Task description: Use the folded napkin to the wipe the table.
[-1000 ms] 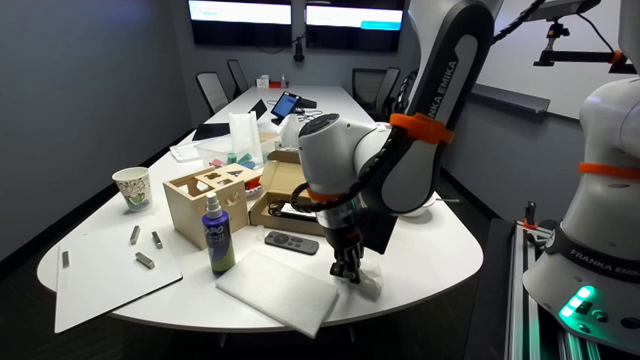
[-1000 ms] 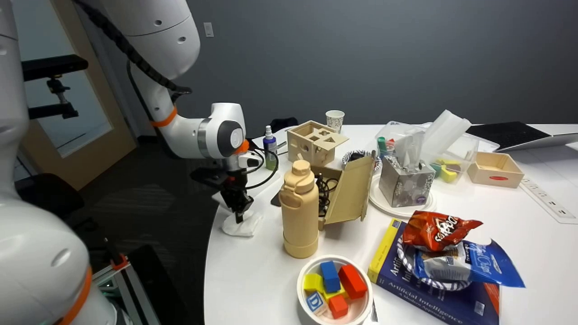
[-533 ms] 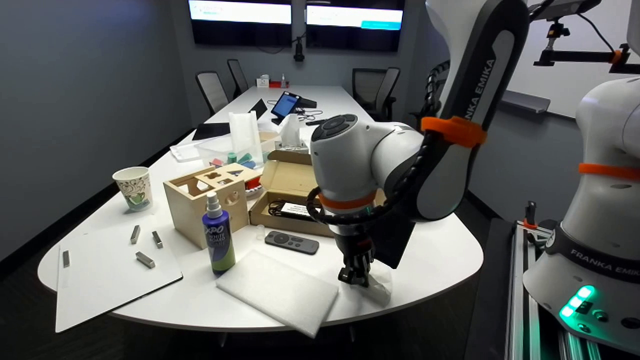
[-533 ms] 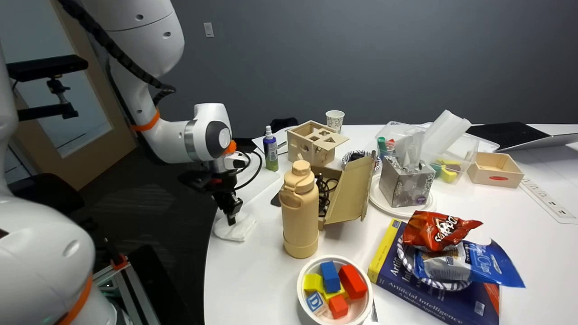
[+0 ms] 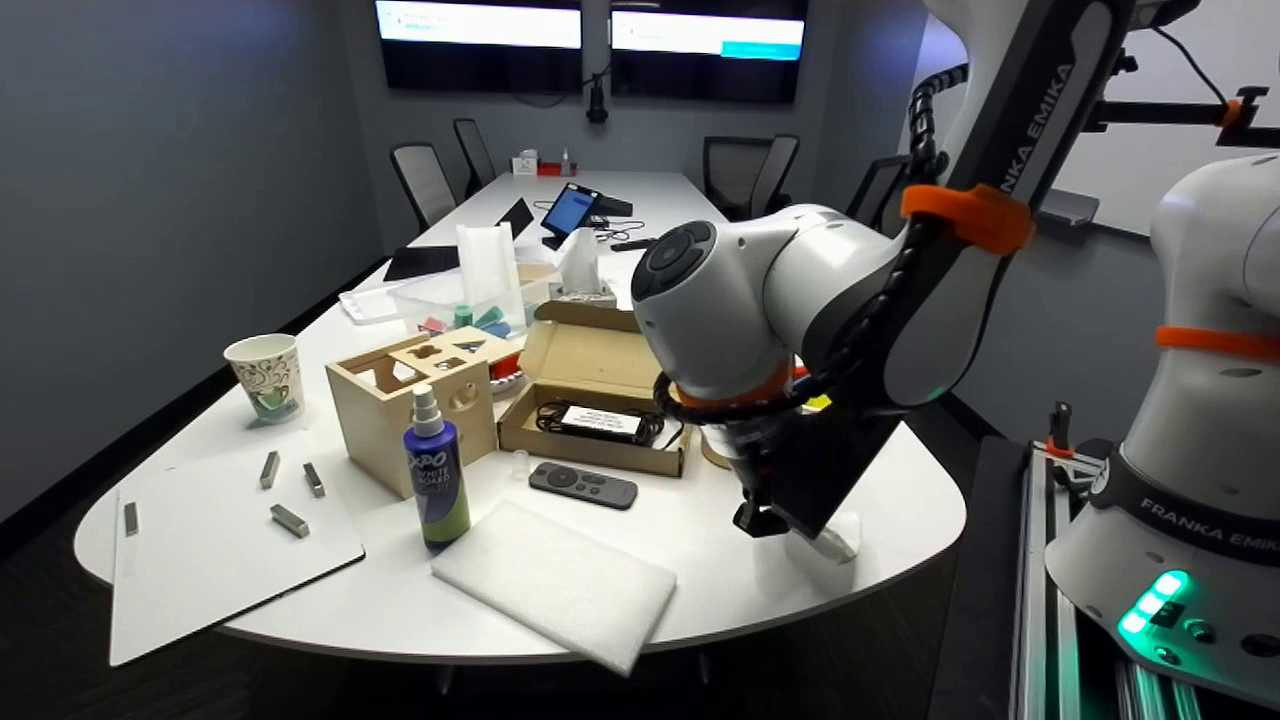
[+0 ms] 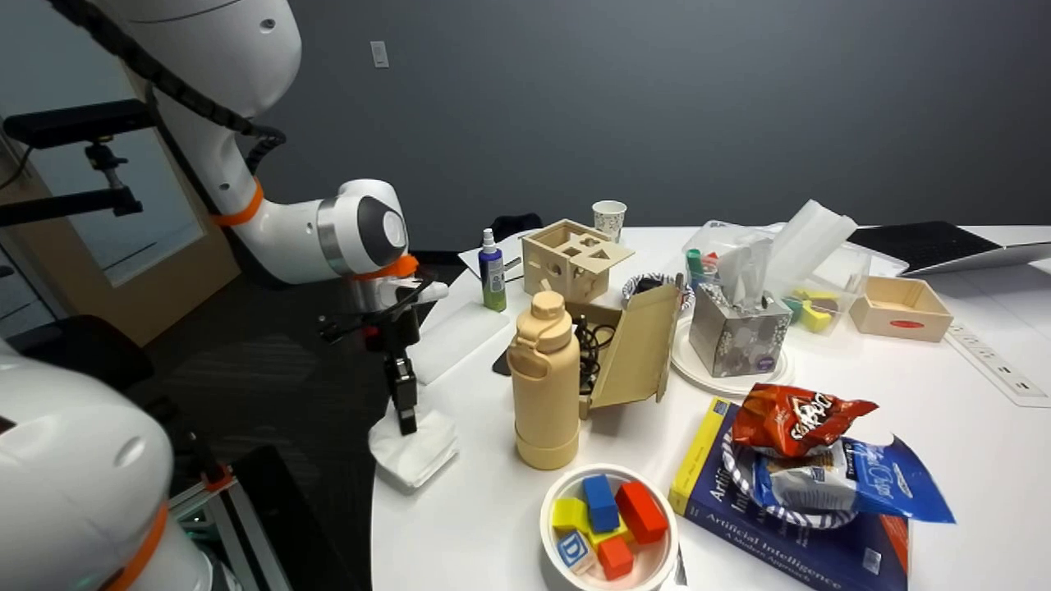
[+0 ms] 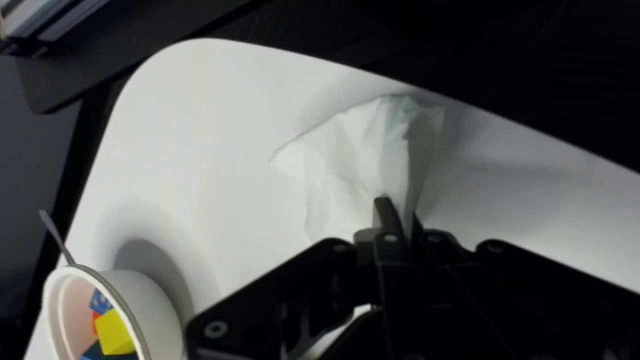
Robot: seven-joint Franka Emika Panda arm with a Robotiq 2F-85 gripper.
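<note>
- The gripper [image 7: 399, 214] is clamped on the folded napkin [image 7: 345, 160].
- The napkin fans out from that grip over the table [image 7: 200, 110], near its edge; whether it touches the top, I cannot tell.
- On one side, apart from it, an upright tan bottle [image 6: 544, 390] and a bowl [image 7: 156, 310] of blocks [image 7: 114, 332].
- On another side, a remote [image 5: 583, 485] and a white pad [image 5: 555, 585], with a spray bottle [image 5: 438, 480] standing beside the pad.

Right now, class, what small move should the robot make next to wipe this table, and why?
Probably lower the tool slightly, pressing the folded napkin onto the table: the tool grips the napkin, and in the wrist view a shadow spreads past its edge, suggesting part may be raised.
</note>
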